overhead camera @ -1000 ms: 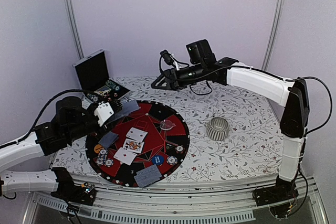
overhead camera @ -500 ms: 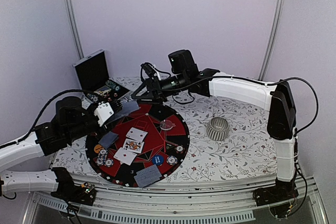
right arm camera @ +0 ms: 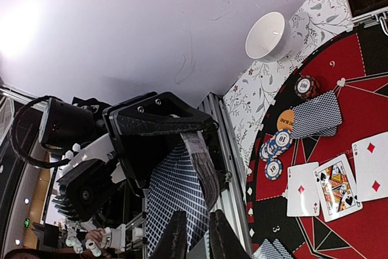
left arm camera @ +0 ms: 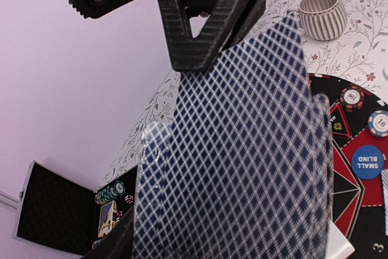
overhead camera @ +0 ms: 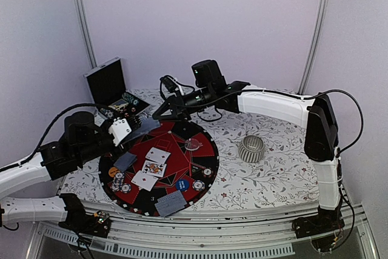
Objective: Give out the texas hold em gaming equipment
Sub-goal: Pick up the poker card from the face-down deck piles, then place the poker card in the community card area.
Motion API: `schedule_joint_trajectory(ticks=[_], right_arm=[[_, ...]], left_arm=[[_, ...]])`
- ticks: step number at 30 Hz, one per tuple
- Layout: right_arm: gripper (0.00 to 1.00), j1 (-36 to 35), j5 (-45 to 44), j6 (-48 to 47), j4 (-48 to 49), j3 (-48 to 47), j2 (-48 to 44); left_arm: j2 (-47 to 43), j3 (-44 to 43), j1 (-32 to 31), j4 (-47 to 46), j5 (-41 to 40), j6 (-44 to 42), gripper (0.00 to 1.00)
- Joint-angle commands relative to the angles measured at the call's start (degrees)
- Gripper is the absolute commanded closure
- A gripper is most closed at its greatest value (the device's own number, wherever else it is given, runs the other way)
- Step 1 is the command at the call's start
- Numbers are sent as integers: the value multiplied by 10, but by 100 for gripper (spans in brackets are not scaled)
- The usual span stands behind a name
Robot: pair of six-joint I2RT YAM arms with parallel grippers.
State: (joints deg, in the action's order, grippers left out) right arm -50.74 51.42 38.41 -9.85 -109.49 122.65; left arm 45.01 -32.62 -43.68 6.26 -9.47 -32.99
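Nearest me, the round mat (overhead camera: 179,135) carries face-up cards (overhead camera: 156,161) and poker chips (overhead camera: 118,180). Over its left rim my left gripper (overhead camera: 134,128) is clamped on a fan of playing cards (left arm camera: 242,162), tilted so the top edge faces the other arm. Beyond, my right gripper (right arm camera: 197,235) has its fingers narrowly parted at that edge. I judge it is there to peel off one card.

- Top external: high behind the near edge, faces the far edge, covers the whole table (overhead camera: 279,162).
- Left wrist: very close behind the cards (left arm camera: 242,150), faces the right edge.
- Right wrist: faces the near left corner; all views share the cards and round mat (right arm camera: 339,210).
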Motion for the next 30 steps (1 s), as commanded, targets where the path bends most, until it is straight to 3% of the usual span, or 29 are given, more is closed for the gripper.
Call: schedule_joint_trajectory(ticks=[1,3,16,25,30], right_arm=[[93,-3,19,2,10,-19,4],[97,-3,23,3,10,-20,4],[98,21,17,4,56,9,-68],[98,54,-42,8,102,71,-137],[98,87,-164,33,205,171,-180]], left_arm=[[-4,-15,7,-10,4,-4,48],[-4,-15,7,-10,4,-4,48],[-7,-13,8,-9,-3,-3,47],[-11,-13,7,-10,-6,-2,47],[-12,-15,8,-9,-9,-1,47]])
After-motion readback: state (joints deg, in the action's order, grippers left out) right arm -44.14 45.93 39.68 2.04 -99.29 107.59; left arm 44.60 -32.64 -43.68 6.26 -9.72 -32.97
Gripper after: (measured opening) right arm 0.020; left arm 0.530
